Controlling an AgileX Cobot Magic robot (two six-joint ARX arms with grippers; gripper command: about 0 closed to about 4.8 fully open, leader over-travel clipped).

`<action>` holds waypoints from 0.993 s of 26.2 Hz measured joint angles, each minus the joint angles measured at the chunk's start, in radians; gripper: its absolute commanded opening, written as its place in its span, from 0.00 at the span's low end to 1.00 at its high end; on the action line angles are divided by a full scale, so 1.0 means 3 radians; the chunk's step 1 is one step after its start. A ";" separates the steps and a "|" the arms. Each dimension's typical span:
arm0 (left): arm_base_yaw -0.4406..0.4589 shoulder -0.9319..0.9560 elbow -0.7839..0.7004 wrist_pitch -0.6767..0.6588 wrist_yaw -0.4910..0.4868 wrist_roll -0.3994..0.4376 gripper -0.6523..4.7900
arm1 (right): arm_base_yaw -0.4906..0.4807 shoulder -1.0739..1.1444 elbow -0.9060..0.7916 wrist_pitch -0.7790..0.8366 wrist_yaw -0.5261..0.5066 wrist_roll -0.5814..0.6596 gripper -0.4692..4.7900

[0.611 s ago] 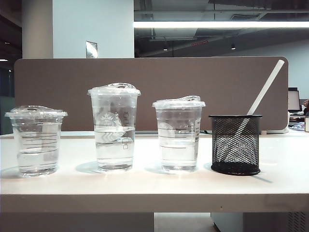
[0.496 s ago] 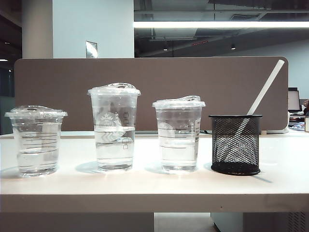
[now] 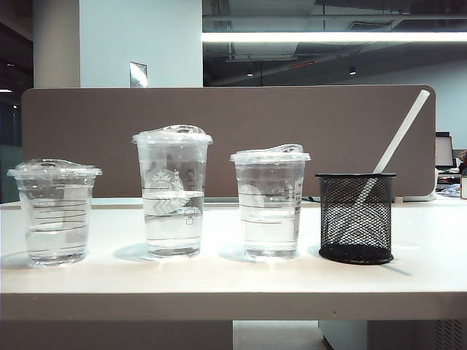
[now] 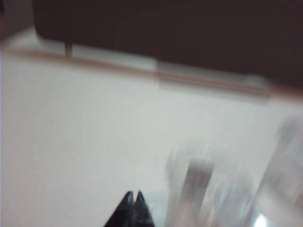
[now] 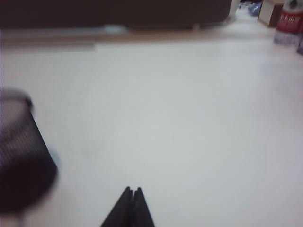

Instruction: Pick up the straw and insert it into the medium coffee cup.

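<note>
The long white straw (image 3: 400,134) leans to the right in a black mesh holder (image 3: 355,218) at the right of the table. Just left of the holder stands the medium coffee cup (image 3: 270,203), clear, lidded and partly filled with water. No arm shows in the exterior view. In the left wrist view my left gripper (image 4: 133,194) is shut and empty above the white table, with blurred clear cups (image 4: 199,189) beside it. My right gripper (image 5: 132,189) is likewise shut and empty in the right wrist view, the mesh holder (image 5: 21,156) off to one side.
The tallest clear cup with the big logo (image 3: 173,192) stands mid-left, and the shortest, wider cup (image 3: 55,211) at the far left. A brown partition (image 3: 226,138) runs behind the table (image 3: 219,281). A red-labelled item (image 5: 289,23) sits at the far table corner.
</note>
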 measured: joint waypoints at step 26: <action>0.0000 0.1657 0.3807 -0.2594 0.0852 0.0931 0.11 | 0.0000 0.0930 0.2978 -0.1663 -0.1114 0.0046 0.41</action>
